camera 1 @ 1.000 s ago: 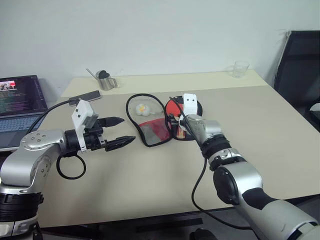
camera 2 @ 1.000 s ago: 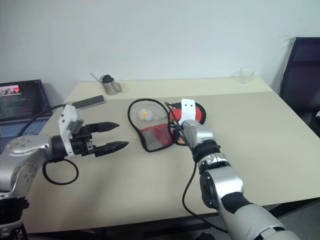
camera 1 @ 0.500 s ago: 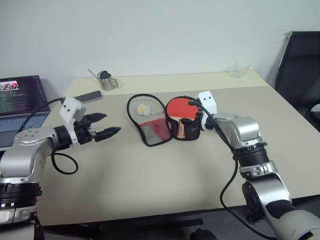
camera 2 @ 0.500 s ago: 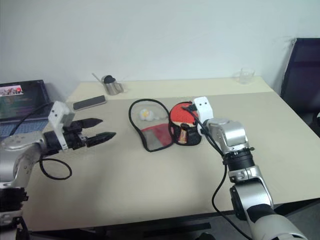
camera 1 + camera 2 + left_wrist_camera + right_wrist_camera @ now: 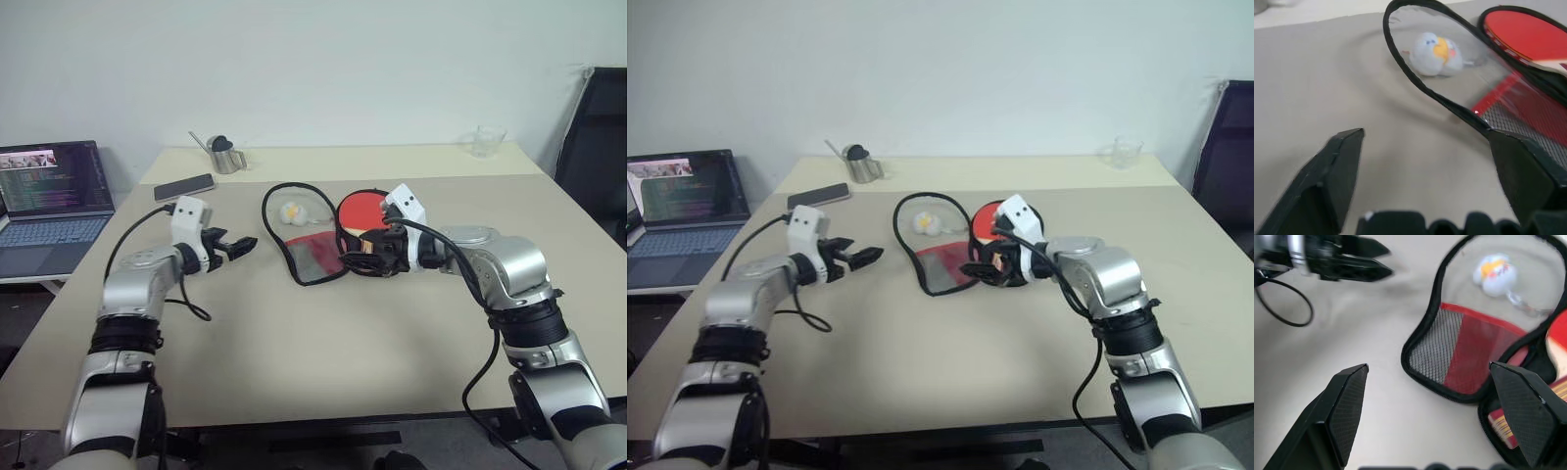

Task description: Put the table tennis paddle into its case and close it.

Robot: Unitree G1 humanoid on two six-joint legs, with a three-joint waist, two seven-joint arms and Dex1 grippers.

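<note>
The case lies unzipped and spread flat at mid-table, its flap with the mesh and clear panel on the left. In its right half rests the table tennis paddle, red face up, with the striped handle toward me. My right gripper is open and holds nothing. It points left, low over the handle end of the case. My left gripper is open too, a short way left of the flap's black rim.
A small white-and-yellow plush charm shows inside the flap's loop. Along the back of the table are a phone, a metal cup and a clear glass. A laptop is at left and a black chair at right.
The camera view has shifted. My left gripper reached forward toward the flap. My right gripper rose a little over the paddle and turned to point left at the case.
</note>
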